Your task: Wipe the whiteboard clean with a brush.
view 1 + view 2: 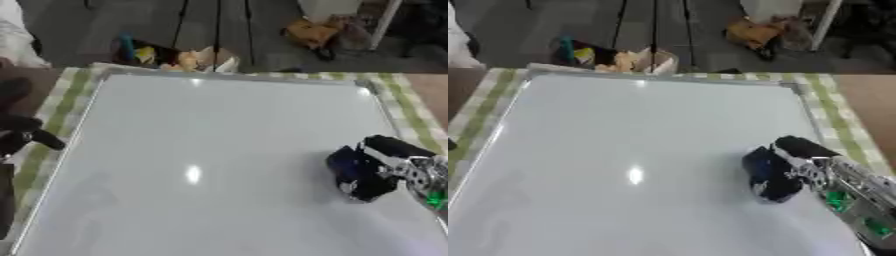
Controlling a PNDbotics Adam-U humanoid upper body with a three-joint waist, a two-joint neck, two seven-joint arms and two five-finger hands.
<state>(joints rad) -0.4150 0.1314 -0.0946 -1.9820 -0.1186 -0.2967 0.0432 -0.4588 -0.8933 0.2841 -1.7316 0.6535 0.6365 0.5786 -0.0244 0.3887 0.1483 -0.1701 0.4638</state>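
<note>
Soft, blurry frames under even overhead light, with small glare spots on the glossy whiteboard.

The right hand at the lower right of the frame is black, with silver metal links at the wrist and green lights on the forearm. The left hand at the left edge shows only as blurred black shapes.

A green-striped cloth covers the desk, and a box of colourful clutter sits on the floor at upper left.
</note>
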